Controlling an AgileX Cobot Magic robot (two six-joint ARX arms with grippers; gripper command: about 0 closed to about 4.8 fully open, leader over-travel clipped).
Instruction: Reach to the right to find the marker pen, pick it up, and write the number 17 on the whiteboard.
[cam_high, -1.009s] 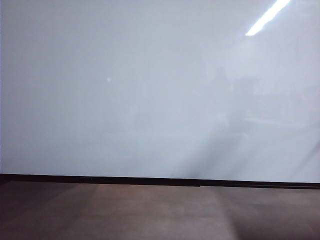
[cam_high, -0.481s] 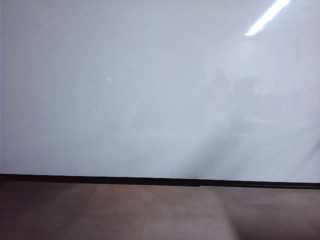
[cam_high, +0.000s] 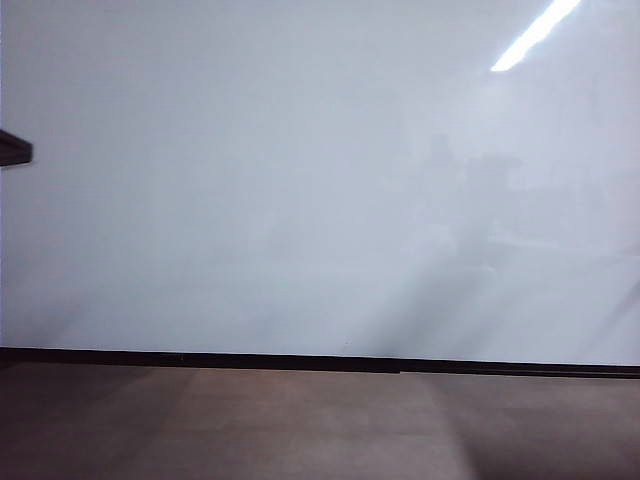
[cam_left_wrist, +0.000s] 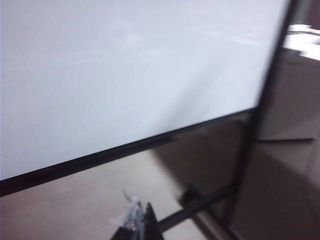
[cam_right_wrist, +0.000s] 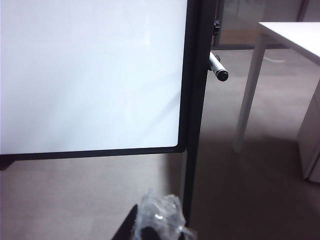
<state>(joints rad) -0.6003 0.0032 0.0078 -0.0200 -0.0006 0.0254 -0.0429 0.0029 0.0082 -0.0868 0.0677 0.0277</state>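
A dark arm tip (cam_high: 15, 150) has just appeared at the exterior view's left edge. The marker pen (cam_right_wrist: 218, 67) sits clipped beyond the whiteboard (cam_right_wrist: 90, 75) frame's right side — unreached. Right claw (cam_right_wrist: 159, 227) is pressed together; left claw (cam_left_wrist: 139, 225) cannot be told.

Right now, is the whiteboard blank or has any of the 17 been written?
Blank. The whiteboard shows only grey reflections and a ceiling-light glare, no ink strokes; the marker pen sits clipped beside the board's frame, untouched.

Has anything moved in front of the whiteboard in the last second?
Yes. A dark blurred shape, probably the left arm, has entered at the left edge of the whiteboard, which has stayed put. Nothing showed there before.
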